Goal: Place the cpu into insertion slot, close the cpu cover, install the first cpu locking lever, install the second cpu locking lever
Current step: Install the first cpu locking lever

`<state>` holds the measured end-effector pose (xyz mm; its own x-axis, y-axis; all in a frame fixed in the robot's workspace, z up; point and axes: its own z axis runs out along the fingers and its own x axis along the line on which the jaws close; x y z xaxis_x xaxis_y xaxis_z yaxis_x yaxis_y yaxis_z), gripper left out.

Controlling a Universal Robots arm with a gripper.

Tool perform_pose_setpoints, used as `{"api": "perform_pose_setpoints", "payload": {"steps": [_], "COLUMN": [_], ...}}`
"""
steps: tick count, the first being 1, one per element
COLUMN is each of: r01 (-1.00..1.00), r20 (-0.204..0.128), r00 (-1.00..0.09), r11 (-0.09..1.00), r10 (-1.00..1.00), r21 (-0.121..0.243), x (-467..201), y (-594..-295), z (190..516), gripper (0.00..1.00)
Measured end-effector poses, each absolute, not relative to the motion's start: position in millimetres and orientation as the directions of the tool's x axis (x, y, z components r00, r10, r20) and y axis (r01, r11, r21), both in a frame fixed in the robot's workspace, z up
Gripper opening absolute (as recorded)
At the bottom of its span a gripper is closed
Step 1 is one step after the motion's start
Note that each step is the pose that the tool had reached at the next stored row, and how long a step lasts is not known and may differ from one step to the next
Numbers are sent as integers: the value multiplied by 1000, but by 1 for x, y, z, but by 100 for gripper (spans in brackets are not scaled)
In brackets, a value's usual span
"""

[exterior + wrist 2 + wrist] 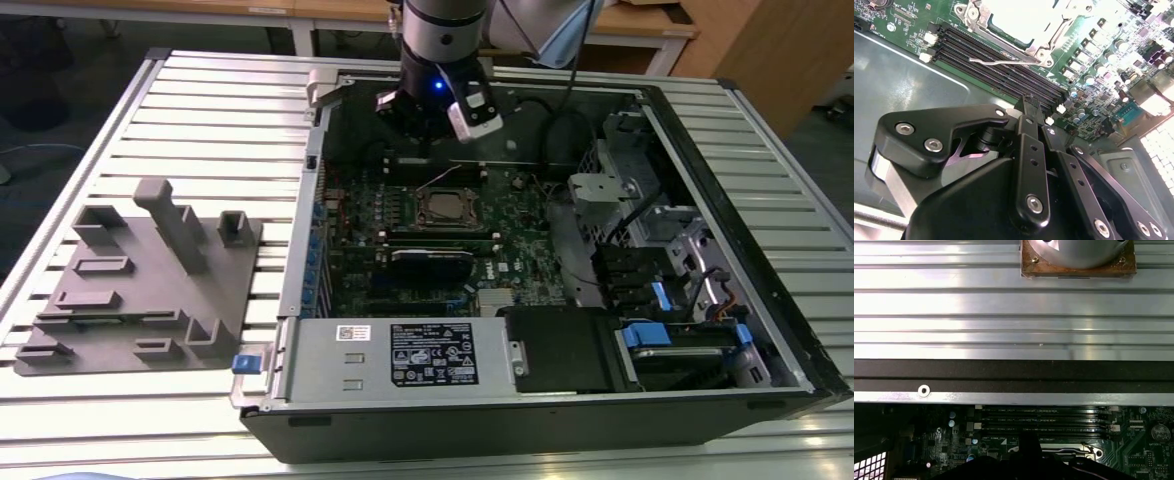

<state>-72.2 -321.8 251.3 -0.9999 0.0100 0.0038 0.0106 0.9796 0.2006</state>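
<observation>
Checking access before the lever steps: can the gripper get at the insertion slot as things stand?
Probably yes. The gripper hangs over the memory slots beside the insertion slot, inside the open computer case, with nothing between them; a wire lever juts out at the slot's edge.

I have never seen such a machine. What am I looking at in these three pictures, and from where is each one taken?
The machine is a robot arm reaching from above into an open computer case on a slatted metal table. The exterior view stands off the arm; both wrist views ride on it, near its end effector. Inside lies the green motherboard with the insertion slot; the cpu apparently sits in it already, and a thin wire lever sticks out beside it. A grey holder block lies beside the case. The end effector looks shut, holding nothing.
</observation>
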Motion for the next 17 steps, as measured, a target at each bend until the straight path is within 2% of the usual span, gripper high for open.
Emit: {"api": "perform_pose_setpoints", "payload": {"steps": [17], "r01": [18], "r20": [4], "r00": [-1000], "r11": [983], "r10": [17], "r21": [185], "x": [-59], "y": [-322], "z": [247], "gripper": [11]}}
